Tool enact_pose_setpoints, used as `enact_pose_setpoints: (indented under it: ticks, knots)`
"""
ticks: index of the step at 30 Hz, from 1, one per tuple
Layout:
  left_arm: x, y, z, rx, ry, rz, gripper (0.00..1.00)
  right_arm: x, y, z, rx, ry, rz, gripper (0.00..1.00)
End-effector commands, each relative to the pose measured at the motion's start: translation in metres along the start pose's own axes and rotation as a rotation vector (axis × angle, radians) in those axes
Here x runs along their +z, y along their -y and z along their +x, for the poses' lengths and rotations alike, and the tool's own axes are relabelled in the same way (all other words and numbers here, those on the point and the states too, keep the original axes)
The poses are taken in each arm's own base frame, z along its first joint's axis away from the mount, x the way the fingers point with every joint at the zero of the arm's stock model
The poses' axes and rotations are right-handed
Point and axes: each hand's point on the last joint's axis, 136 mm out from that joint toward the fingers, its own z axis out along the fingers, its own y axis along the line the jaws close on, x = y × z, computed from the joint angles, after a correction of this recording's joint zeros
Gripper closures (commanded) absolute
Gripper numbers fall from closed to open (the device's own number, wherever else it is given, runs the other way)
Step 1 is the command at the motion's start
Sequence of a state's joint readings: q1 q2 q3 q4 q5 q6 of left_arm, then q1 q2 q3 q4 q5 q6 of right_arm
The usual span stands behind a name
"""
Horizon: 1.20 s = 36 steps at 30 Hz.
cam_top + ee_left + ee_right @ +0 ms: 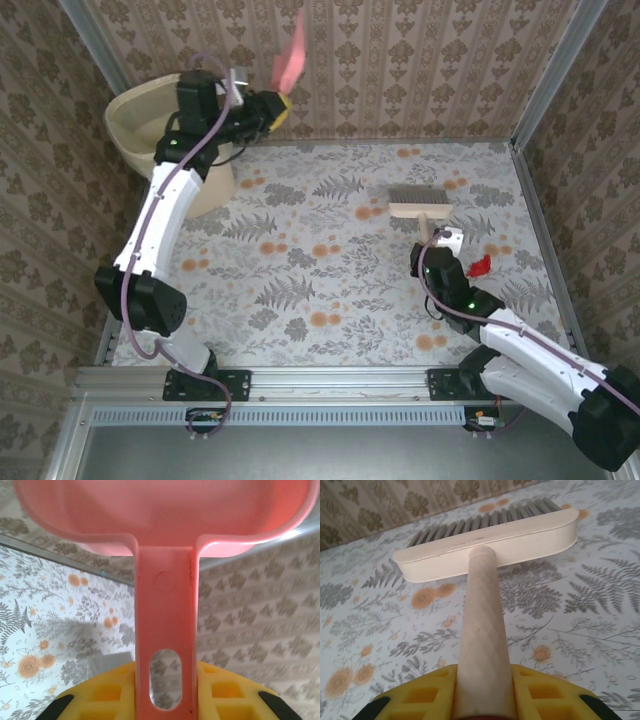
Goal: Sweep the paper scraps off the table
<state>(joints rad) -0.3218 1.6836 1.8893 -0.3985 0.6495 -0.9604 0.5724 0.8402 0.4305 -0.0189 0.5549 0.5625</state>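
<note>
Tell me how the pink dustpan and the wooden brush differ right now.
The flat pink plastic dustpan stands upright, high before the back wall; the pale wooden brush with grey bristles sits low at the fern-printed table. Dustpan: left pincer; brush: right pincer. Both are gripped by their handles.

Pink dustpan, cream brush with grey bristles, white tabletop in grey ferns and orange dots, brown damask walls

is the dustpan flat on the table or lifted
Lifted, tipped on end: the left gripper is shut on the dustpan handle, and the pan rises in front of the wall, off the table.
</note>
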Motion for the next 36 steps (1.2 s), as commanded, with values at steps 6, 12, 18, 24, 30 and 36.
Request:
enact_pose_setpoints:
  ticks: [6,12,18,24,30,36]
  knots:
    - [0.083,-0.027,0.085,0.356,-0.268,-0.146,1.00,-0.018,0.049,-0.017,0.102,0.131,0.204,1.00]
    - [0.132,-0.063,0.129,0.465,-0.417,-0.185,1.00,-0.026,0.068,-0.020,0.134,0.167,0.285,1.00]
    - [0.147,-0.110,0.164,0.582,-0.535,-0.229,1.00,-0.030,0.082,-0.022,0.149,0.188,0.356,1.00]
    - [0.142,-0.156,0.183,0.793,-0.587,-0.302,1.00,-0.035,0.090,-0.022,0.227,0.189,0.386,1.00]
    - [0.138,-0.176,0.197,0.874,-0.650,-0.295,1.00,-0.049,0.090,-0.044,0.267,0.190,0.409,1.00]
    - [0.140,-0.192,0.213,0.959,-0.684,-0.305,1.00,-0.075,0.107,-0.076,0.349,0.095,0.563,1.00]
